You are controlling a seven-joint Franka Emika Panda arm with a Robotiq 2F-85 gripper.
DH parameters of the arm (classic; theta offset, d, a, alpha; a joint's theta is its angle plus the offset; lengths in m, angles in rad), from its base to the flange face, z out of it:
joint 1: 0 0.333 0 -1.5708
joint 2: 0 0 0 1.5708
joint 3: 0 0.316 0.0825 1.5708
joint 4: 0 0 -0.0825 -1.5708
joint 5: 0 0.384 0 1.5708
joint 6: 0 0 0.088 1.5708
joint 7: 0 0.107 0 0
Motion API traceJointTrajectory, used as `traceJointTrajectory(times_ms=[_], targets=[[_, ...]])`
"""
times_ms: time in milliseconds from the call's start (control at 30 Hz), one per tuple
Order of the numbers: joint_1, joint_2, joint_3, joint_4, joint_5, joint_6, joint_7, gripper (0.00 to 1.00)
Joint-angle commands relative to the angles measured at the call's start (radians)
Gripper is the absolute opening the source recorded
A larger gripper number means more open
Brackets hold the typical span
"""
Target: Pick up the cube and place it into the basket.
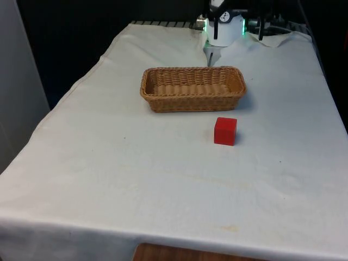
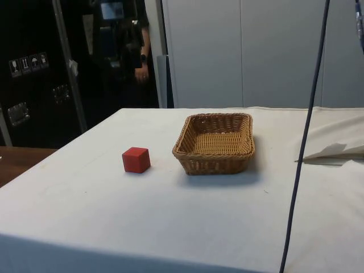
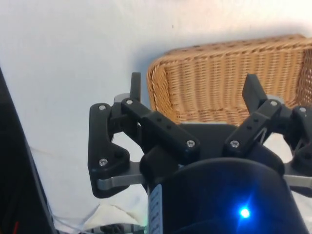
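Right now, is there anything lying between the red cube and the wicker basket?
No. Between red cube and wicker basket is bare white cloth, in front and side views.

No words or numbers can be read; small white stickers (image 2: 25, 63) on a dark case show tiny signs.

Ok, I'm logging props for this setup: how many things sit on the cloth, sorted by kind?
Red cube: 1
Wicker basket: 1
Total: 2
The open gripper holds nothing.
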Motion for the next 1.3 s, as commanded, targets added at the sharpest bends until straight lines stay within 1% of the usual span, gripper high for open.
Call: traceJointTrajectory(times_ms=[0,67,100,133,300,333,367,400,633,667,700,800,933,967,1000,1233,1267], targets=[[0.002,0.006,0.0,-0.008,-0.007,0.025,0.01,1.0],[0.002,0.019,0.002,-0.018,-0.007,0.053,0.009,1.0],[0.0,0.017,0.002,-0.015,-0.001,0.039,0.001,1.0],[0.002,0.023,0.002,-0.021,-0.006,0.062,0.009,1.0],[0.001,0.049,0.001,-0.036,-0.006,0.115,0.006,1.0],[0.001,0.054,0.001,-0.038,-0.005,0.122,0.006,1.0],[0.0,0.053,0.002,-0.034,-0.001,0.109,0.001,1.0],[0.001,0.06,0.001,-0.04,-0.005,0.132,0.006,1.0],[0.0,0.102,0.0,-0.059,-0.005,0.207,0.005,1.0],[-0.001,0.097,0.002,-0.055,-0.001,0.189,0.001,1.0],[0.0,0.107,0.0,-0.06,-0.005,0.215,0.005,1.0],[-0.001,0.125,-0.001,-0.067,-0.006,0.247,0.004,1.0],[-0.001,0.138,-0.002,-0.075,-0.007,0.273,0.003,1.0],[-0.002,0.137,0.0,-0.071,-0.001,0.259,0.0,1.0],[-0.001,0.14,-0.003,-0.076,-0.008,0.278,0.003,1.0],[-0.003,0.171,-0.01,-0.088,-0.007,0.325,-0.003,1.0],[-0.003,0.17,-0.008,-0.084,-0.003,0.311,-0.005,1.0]])
